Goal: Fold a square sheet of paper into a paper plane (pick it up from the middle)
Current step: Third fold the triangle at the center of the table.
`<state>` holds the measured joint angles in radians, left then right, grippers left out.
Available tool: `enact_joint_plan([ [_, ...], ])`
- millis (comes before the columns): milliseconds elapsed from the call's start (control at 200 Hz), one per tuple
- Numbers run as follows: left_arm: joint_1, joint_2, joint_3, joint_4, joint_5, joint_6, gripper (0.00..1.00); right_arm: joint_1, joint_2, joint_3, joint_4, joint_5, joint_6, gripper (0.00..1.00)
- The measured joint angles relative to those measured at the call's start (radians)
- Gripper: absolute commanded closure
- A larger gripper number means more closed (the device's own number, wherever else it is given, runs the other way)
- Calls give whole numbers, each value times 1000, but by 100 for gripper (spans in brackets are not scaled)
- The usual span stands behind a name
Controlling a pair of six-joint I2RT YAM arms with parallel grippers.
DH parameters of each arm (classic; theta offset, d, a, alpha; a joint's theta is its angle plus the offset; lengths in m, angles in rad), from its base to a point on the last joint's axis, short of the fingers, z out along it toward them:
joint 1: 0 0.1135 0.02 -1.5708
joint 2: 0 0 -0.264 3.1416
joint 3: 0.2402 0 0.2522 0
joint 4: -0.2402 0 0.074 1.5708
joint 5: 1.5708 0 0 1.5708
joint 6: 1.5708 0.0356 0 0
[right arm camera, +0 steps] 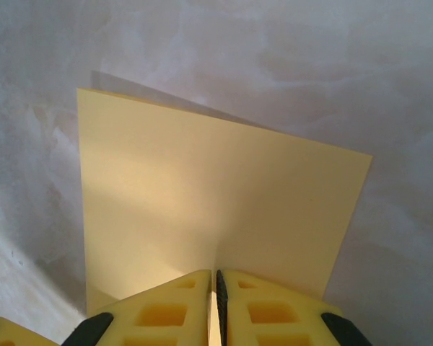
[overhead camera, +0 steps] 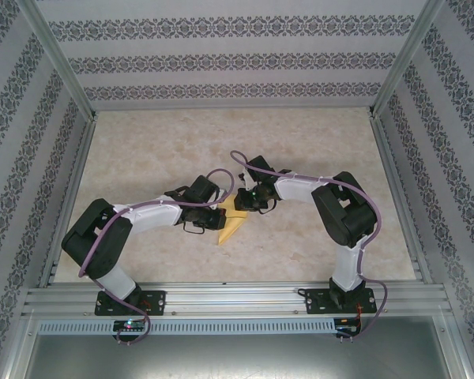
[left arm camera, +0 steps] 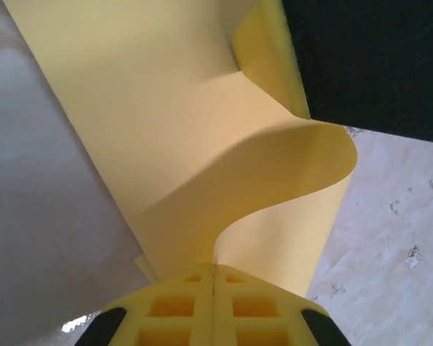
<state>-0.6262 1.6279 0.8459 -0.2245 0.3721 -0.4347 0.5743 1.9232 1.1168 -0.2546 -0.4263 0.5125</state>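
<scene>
Left gripper (left arm camera: 214, 277) is clamped on the square sheet of paper (left arm camera: 166, 130); right gripper (right arm camera: 216, 281) likewise pinches it. Sheet is plain yellow, bowed in an S-curve, held mid-table, slightly toward the near edge. Table (overhead camera: 158, 150): beige, marbled. Walls (overhead camera: 221, 63): patterned. Count: one sheet, two grippers.

Marbled beige table (overhead camera: 142, 150) — patterned walls (overhead camera: 221, 55) around.

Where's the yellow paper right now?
In the top view, the square sheet of paper is near the middle of the table, pinched between the left gripper on its left and the right gripper on its right.
</scene>
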Motion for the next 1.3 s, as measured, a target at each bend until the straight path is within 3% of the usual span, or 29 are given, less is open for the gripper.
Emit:
enact_joint_plan([
  [490, 0, 0, -41, 4, 17, -71, 100, 5, 0, 0, 1, 0, 7, 85],
  [1299, 0, 1, -35, 5, -18, -37, 100, 6, 0, -1, 3, 0, 12, 85],
])
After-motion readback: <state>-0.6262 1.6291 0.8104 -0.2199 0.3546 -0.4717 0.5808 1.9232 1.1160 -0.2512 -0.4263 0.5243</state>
